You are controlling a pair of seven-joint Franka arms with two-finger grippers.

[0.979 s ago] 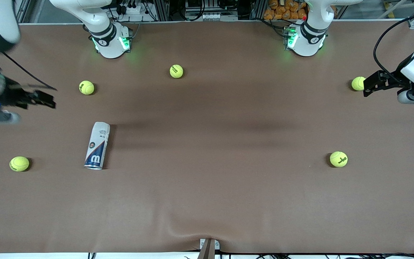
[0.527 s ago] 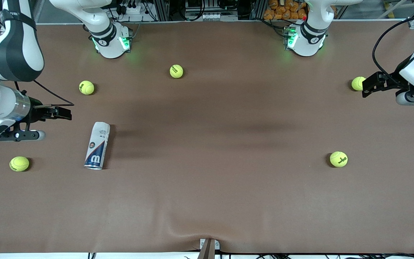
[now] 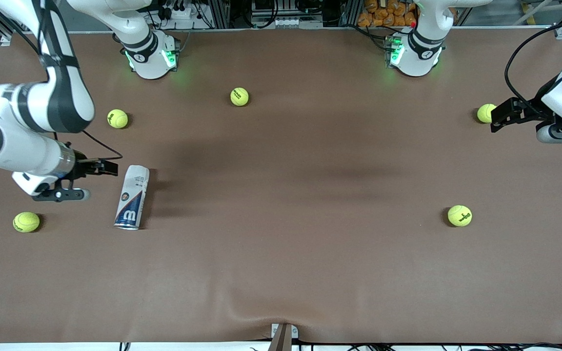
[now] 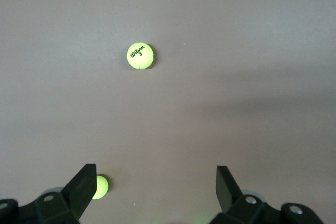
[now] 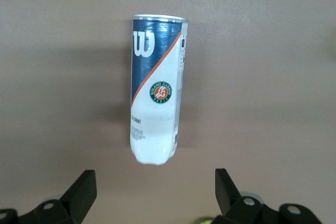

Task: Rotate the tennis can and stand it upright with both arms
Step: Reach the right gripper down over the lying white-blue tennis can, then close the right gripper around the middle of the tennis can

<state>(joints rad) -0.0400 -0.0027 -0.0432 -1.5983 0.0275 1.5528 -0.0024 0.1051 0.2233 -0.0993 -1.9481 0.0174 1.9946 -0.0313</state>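
The tennis can (image 3: 132, 197) lies on its side on the brown table, toward the right arm's end, with its silver rim nearer the front camera. In the right wrist view the can (image 5: 156, 93) shows its navy "W" label and white end. My right gripper (image 3: 110, 168) is open and empty, high above the table near the can's white end; in its own view the right gripper (image 5: 154, 177) has the can just ahead of its fingers, not touching. My left gripper (image 3: 495, 117) is open and empty at the left arm's end, beside a tennis ball (image 3: 486, 113). The left gripper (image 4: 156, 171) sees only table and balls.
Loose tennis balls lie about the table: one (image 3: 117, 118) farther from the camera than the can, one (image 3: 26, 222) near the right arm's end, one (image 3: 239, 96) near the bases, one (image 3: 459, 215) toward the left arm's end. Two balls (image 4: 140, 56) (image 4: 100, 186) show in the left wrist view.
My right arm has swung in from the table's end, bringing its gripper down toward the can's white end. My left gripper has barely moved. The can has not moved.
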